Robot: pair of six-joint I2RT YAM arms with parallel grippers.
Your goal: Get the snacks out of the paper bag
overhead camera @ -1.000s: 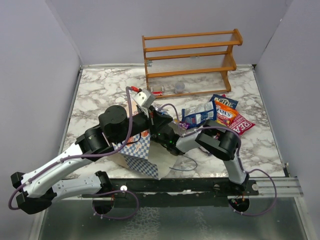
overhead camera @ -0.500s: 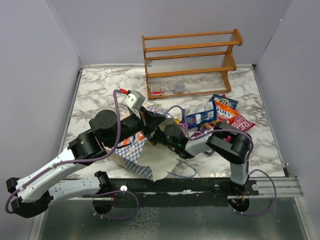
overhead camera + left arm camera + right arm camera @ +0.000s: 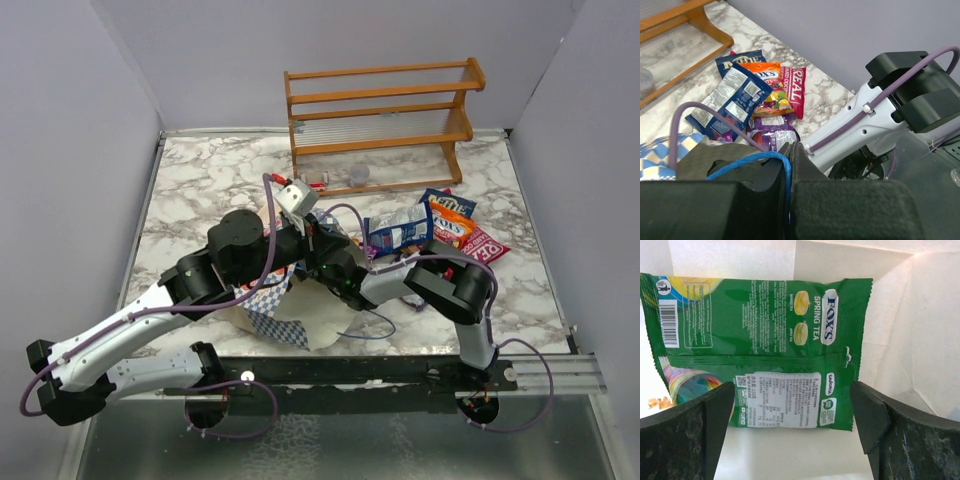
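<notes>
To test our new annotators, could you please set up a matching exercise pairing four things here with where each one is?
1. green packet
2. blue cord
3. wooden rack
4. red packet

a. in the pile of packets
b. inside the paper bag
c. pinched by the left gripper
d. at the table's far edge

Pairs: 1-b, 2-c, 3-d, 4-a
</notes>
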